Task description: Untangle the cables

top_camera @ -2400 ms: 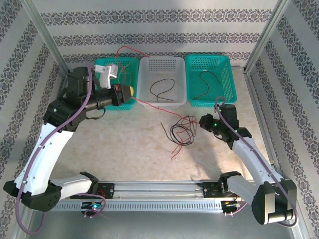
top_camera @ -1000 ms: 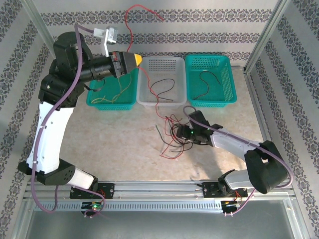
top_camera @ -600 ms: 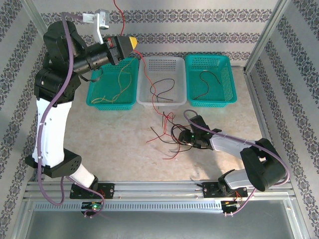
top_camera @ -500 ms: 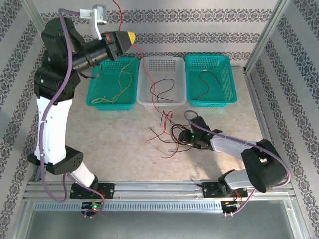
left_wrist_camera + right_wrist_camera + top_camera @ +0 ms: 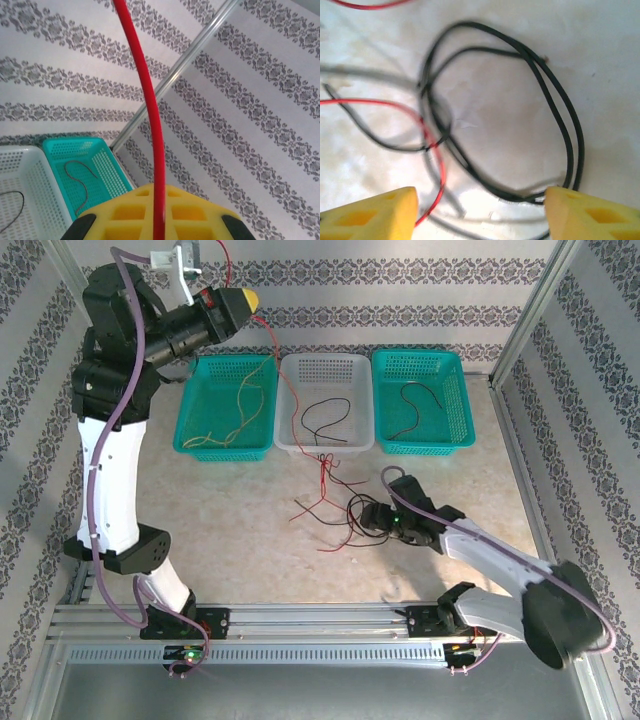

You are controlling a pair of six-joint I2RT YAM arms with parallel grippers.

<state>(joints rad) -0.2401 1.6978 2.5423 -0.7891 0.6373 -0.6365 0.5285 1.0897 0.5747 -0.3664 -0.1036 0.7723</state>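
Red cable (image 5: 155, 150) hangs from raised left hand (image 5: 247, 300).

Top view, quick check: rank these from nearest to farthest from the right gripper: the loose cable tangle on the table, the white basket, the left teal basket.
1. Cable tangle, just left of the right gripper.
2. White basket, middle of the back row.
3. Left teal basket, back left corner, clearly farthest.
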